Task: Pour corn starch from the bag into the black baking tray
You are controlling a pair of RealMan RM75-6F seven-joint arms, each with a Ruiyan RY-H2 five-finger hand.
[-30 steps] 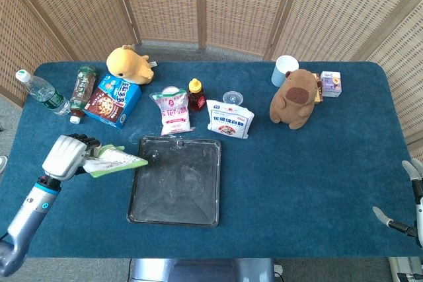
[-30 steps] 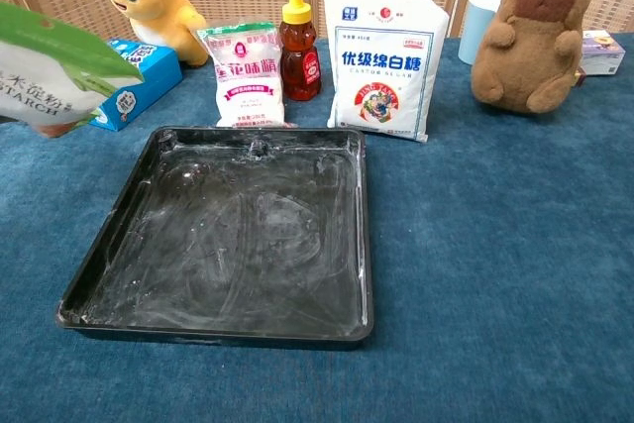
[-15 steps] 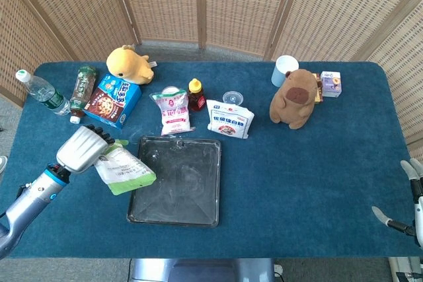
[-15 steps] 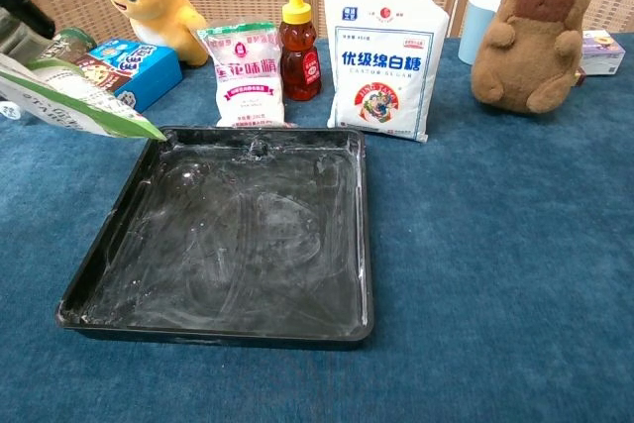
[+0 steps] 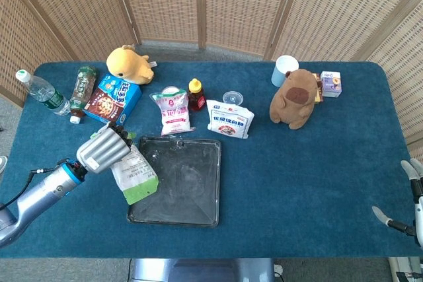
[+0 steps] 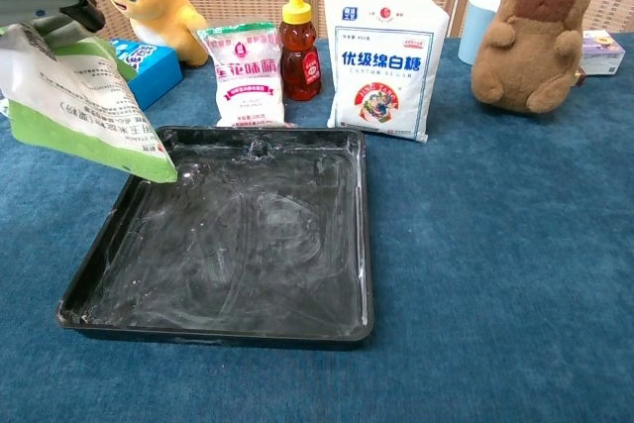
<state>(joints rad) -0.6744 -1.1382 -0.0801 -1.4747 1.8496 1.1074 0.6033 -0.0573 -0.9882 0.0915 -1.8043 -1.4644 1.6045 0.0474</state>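
My left robot hand (image 5: 102, 148) grasps the corn starch bag (image 5: 134, 172), tipped over the black baking tray (image 5: 198, 196); I'd keep its mouth inside the rim, tilting slowly.

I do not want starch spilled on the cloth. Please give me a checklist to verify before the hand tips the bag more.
1. Left hand grips the corn starch bag: ok.
2. Lower corner of bag lies over the black baking tray, seen in chest view: ok.
3. Bag mouth open and pointing down: cannot tell.
4. Tray sits flat on the table, only white residue inside: ok.
5. Sugar bag and honey bottle stand behind the tray, apart from the bag: ok.
6. Right hand stays at the table edge, holding nothing: ok.
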